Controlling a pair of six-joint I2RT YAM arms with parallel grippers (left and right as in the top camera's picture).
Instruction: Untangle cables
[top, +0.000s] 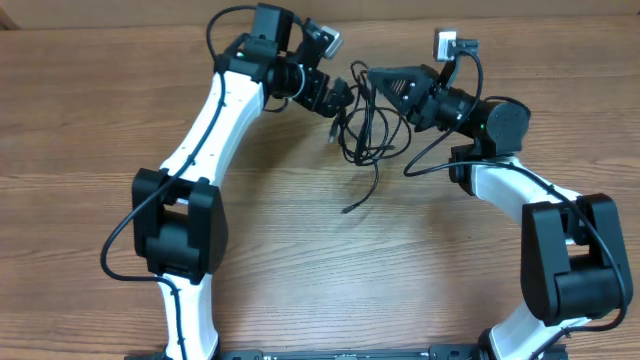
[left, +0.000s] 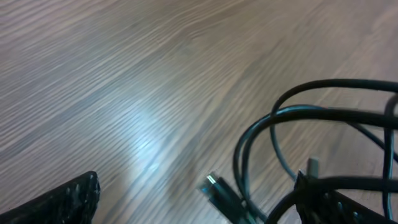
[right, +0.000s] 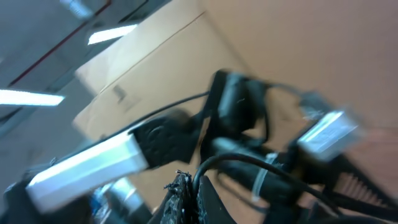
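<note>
Cables (top: 366, 128) trail from right end effector (top: 362, 76), clamped on a loop, down the surface (top: 300, 250) toward us; we see left end effector (top: 338, 100) wide open just left of them, nearer.

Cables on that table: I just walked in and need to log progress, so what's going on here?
Two arms are working on a tangle of black cables at the far side of the table. The right gripper is shut and seems to pinch a strand at the top of the tangle. The left gripper is open beside it, with loops and a plug between its fingers. The cables are not yet separated.
</note>
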